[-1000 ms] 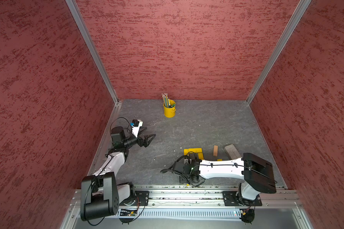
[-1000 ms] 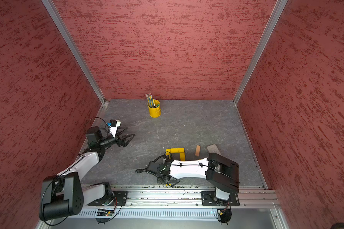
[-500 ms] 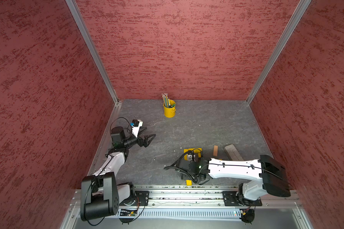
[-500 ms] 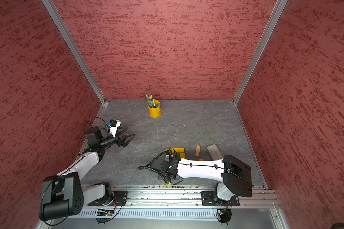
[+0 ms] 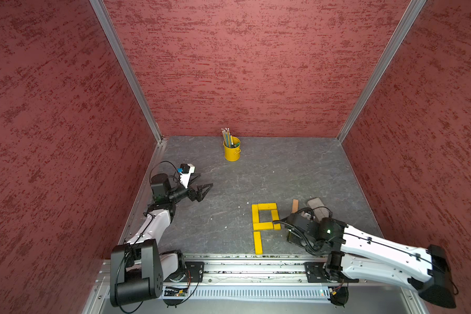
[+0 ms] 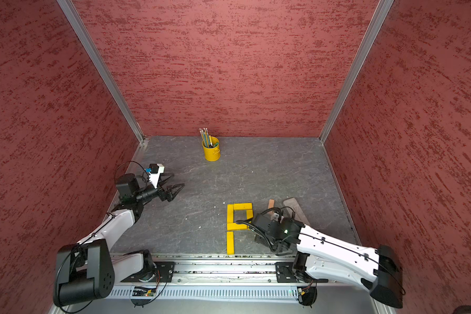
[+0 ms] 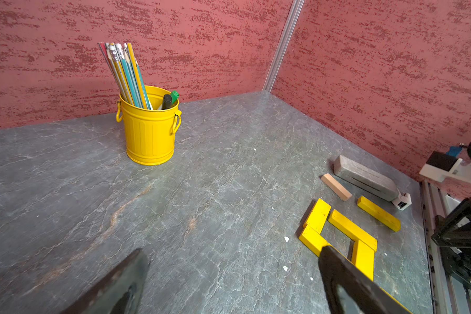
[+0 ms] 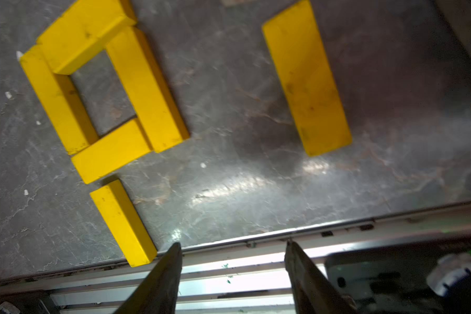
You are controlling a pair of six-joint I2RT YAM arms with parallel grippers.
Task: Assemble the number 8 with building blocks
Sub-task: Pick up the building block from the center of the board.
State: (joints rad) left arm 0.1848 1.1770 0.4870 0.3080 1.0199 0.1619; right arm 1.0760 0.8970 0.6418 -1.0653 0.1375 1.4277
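Progress looks about halfway: your right claw gapes empty, with the four-plank loop and fifth plank just ahead of it. The loose yellow plank and tan plank are unplaced. Your left claw idles open.

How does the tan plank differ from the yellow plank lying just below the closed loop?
Colour: the tan plank is plain wood, the yellow plank bright yellow. Place: the yellow plank continues one long side of the loop toward the rail, a small gap apart; the tan plank lies off the figure beside the grey slab. Both rest on the table, ungripped.
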